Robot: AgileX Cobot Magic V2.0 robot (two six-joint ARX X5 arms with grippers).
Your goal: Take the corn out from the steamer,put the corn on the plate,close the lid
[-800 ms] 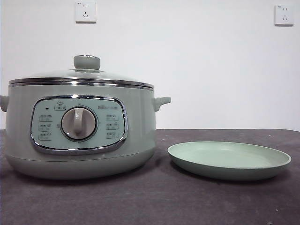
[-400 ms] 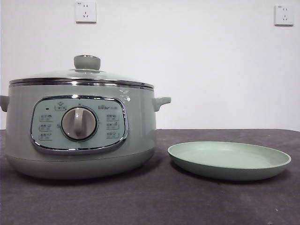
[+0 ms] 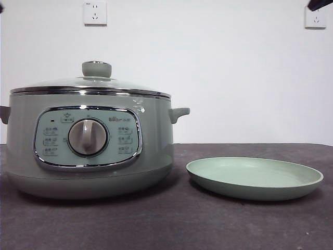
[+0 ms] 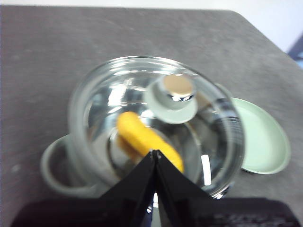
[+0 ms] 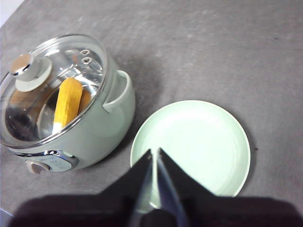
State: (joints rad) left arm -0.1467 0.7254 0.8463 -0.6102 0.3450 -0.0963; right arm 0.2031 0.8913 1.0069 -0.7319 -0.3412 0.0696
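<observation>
While the lid [image 3: 91,83] sits on the steamer [image 3: 88,146], the corn [image 4: 142,139] lies inside it, seen through the glass. The lid has to come off first, I think, so the left end effector [image 4: 155,158] hangs above the steamer with its jaws pressed together and nothing in them. The right end effector [image 5: 154,158] hangs above the near edge of the plate [image 3: 255,178], jaws also clenched and empty, maybe waiting its turn. The plate rests on the dark desk [image 3: 182,224] just right of the steamer, close by so the corn has a short trip. The steamer's panel [image 3: 87,138] has small signs and words around the dial [image 3: 87,137], but they are too tiny to read.
</observation>
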